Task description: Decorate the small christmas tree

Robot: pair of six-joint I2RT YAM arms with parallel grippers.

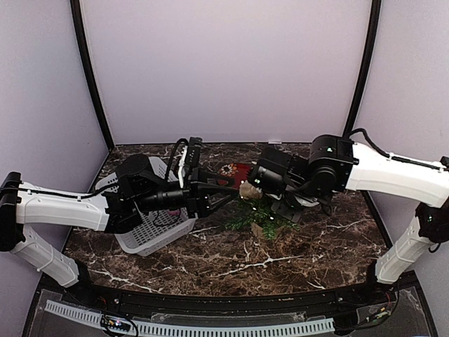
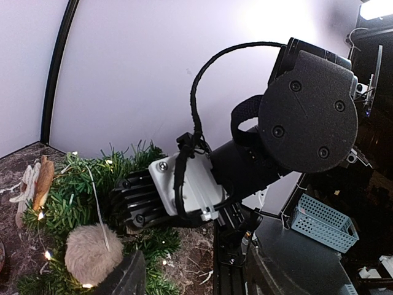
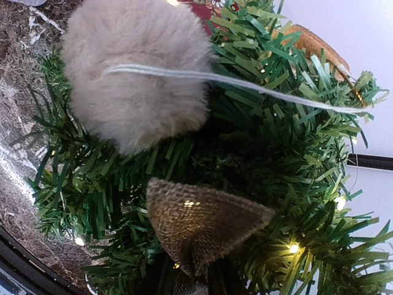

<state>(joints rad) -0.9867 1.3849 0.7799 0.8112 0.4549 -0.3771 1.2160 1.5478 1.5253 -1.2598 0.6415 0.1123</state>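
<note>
On the table (image 1: 210,258), lit green tree (image 1: 247,216)

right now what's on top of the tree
A beige pom-pom with a white string rests on the tree, a burlap bow nearby. Whatever is under the pom-pom is covered.

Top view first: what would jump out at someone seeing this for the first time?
The left arm and right arm, white and black, reach in from the sides and meet over a little green tree mid-table. Up close, the right wrist view is dominated by a fluffy beige pompom against the branches, with tiny lights glowing among the needles.
</note>
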